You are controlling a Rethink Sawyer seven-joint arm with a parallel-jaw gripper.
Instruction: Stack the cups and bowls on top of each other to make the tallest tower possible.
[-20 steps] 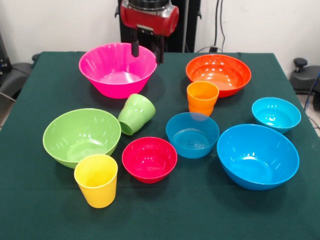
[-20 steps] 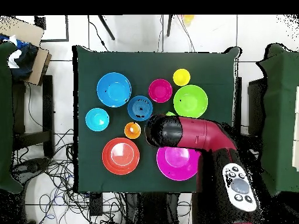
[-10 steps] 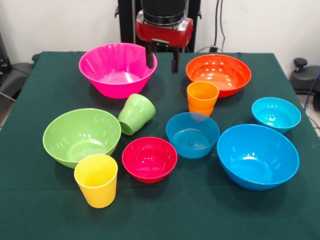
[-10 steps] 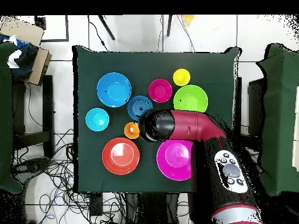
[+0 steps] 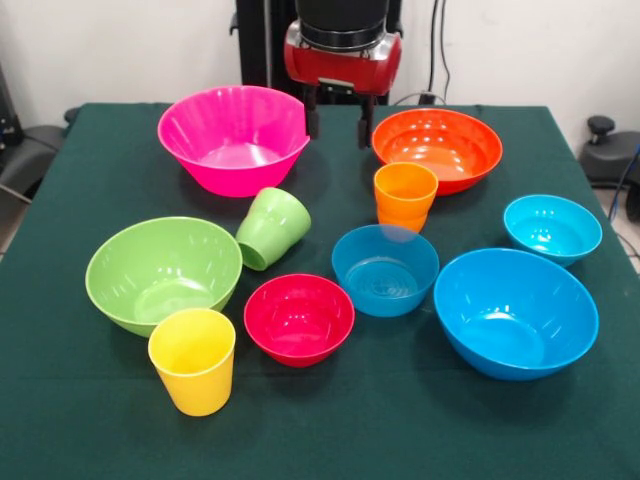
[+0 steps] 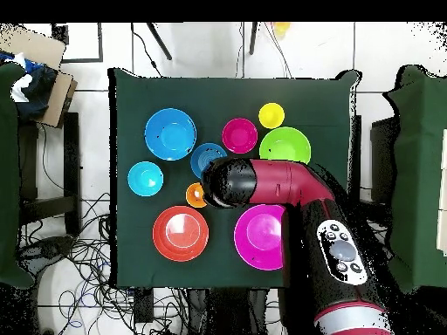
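1. gripper (image 5: 338,122), fingers spread and empty, hangs between green cup and orange cup above the table's middle.
2. orange cup (image 5: 405,196) stands upright just nearer the far edge, toward the orange bowl's side.

A dark green table (image 5: 90,420) fills the middle of the frame; a cardboard box (image 6: 35,54) sits upper left, tangled cables (image 6: 83,257) lower left.

A dark green table (image 5: 90,420) carried seven bowls (image 5: 515,312) and three cups (image 5: 193,360), all apart and unstacked. The green cup (image 5: 271,228) lay tipped beside the light green bowl (image 5: 163,273); the others stood upright.
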